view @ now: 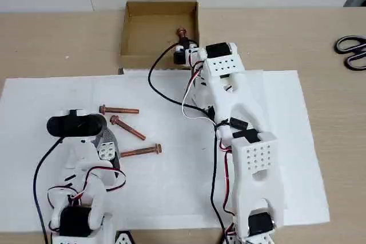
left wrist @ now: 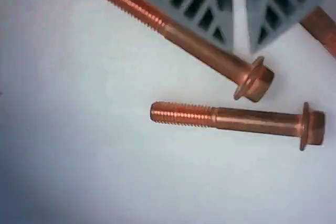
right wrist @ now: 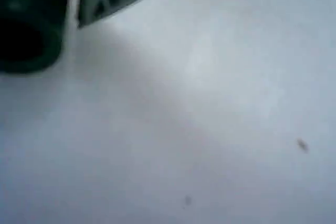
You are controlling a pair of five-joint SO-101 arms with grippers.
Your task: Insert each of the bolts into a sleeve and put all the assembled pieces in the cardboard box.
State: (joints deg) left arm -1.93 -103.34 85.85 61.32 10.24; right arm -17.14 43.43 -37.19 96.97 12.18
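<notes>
Three copper bolts lie on the white paper: one [view: 119,110], one [view: 127,127] and one [view: 140,151]. My left gripper [view: 107,136] hovers shut and empty just above them. Its grey fingers [left wrist: 210,3] stand over a slanted bolt [left wrist: 199,45], with a second bolt [left wrist: 236,120] beside it and a third [left wrist: 320,27] partly hidden. My right gripper [view: 184,41] is at the front right corner of the cardboard box [view: 132,32]. It is shut on a dark sleeve [right wrist: 21,24] with a copper bolt head [view: 181,31] sticking out of it.
The white paper sheet [view: 171,198] covers the middle of the wooden table. Scissors [view: 351,50] lie at the far right edge. A black cable [view: 154,78] loops from the right arm across the paper near the box.
</notes>
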